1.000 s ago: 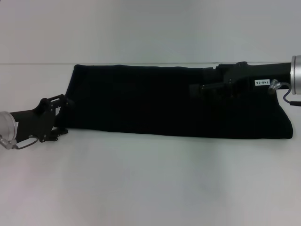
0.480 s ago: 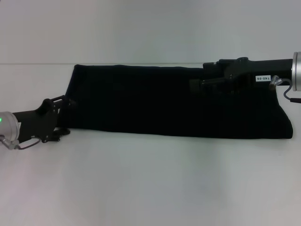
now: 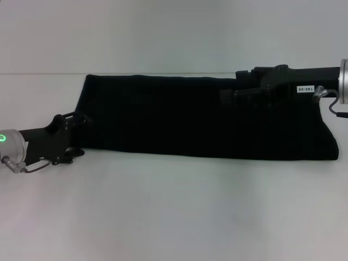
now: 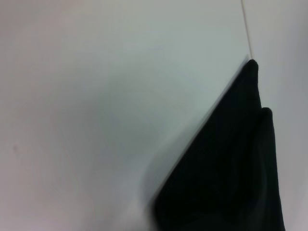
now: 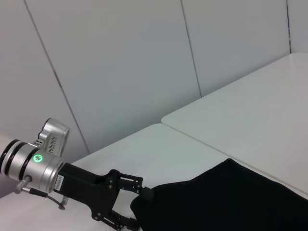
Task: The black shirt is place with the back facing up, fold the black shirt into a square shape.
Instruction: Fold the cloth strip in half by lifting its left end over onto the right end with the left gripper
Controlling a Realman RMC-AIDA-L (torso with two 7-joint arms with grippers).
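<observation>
The black shirt (image 3: 185, 117) lies on the white table as a long folded band running left to right. At its left end, near the front corner, my left gripper (image 3: 79, 136) is open, one finger on the far side of the corner and one on the near side. The right wrist view shows that same left gripper (image 5: 137, 209) at the shirt (image 5: 231, 202) corner. Over the shirt's far right part hangs my right gripper (image 3: 225, 97), dark against the cloth. A corner of the shirt (image 4: 231, 168) fills part of the left wrist view.
The white table (image 3: 174, 206) extends wide in front of the shirt and a narrow strip runs behind it. A second white tabletop adjoins the table's far edge. A seam (image 5: 192, 137) between two tabletops shows in the right wrist view.
My left gripper has shifted slightly toward the shirt's left end. My right gripper has risen a little.
</observation>
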